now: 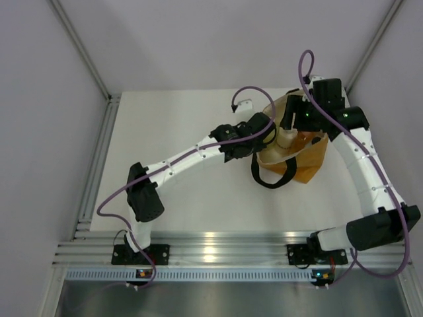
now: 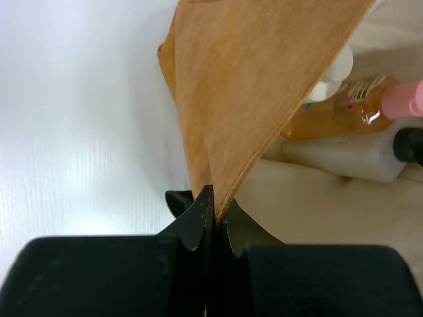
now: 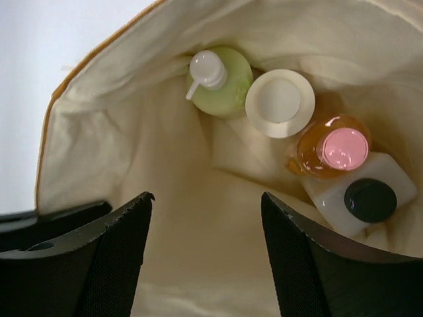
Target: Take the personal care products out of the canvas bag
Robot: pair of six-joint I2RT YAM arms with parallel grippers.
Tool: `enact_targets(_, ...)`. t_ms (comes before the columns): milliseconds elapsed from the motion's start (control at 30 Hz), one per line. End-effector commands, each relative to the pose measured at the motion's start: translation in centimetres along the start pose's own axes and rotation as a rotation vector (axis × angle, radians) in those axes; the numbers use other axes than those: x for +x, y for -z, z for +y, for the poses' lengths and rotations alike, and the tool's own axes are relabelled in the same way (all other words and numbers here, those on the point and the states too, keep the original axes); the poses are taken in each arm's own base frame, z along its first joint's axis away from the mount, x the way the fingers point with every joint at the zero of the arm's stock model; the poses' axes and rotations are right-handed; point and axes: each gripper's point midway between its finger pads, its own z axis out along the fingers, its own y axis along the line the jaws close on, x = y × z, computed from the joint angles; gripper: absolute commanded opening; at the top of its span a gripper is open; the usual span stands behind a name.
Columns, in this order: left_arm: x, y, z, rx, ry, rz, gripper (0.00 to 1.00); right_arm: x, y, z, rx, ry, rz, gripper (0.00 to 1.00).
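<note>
Products: I see all four upright at the bottom of the bag: yellow-green bottle (image 3: 221,82), cream round jar (image 3: 280,103) just beside it, orange bottle (image 3: 334,148), then the white square bottle (image 3: 367,198) touching the orange one.
Bag: the canvas bag (image 1: 310,158) sits right of centre on the surface with its mouth open and cream lining showing.
Right pincer (image 3: 206,195): spread wide over the mouth, and the products lie beyond its tips, untouched.
Left pincer (image 2: 213,205): clamped on the bag's mustard rim.
Surface (image 1: 185,198): white and matte.
Room: pale grey walls, with an aluminium rail (image 1: 218,247) along the near edge.
</note>
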Motion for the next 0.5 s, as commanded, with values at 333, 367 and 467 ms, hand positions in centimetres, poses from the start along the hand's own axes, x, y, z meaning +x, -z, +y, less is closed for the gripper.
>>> enact_targets(333,-3.5,2.2,-0.6,0.013,0.184,-0.111,0.0,-4.6,-7.1,3.3,0.108,-0.111,-0.242,0.63)
enact_targets(367,-3.5,2.2,-0.6,0.012,0.194,-0.111,0.0,-4.4,-7.9,3.6,0.116,-0.11,-0.241,0.63)
enact_targets(467,-3.6,2.2,-0.8,0.018,0.237,-0.11,0.0,-4.1,-9.7,4.1,0.135,-0.112,-0.248,0.62)
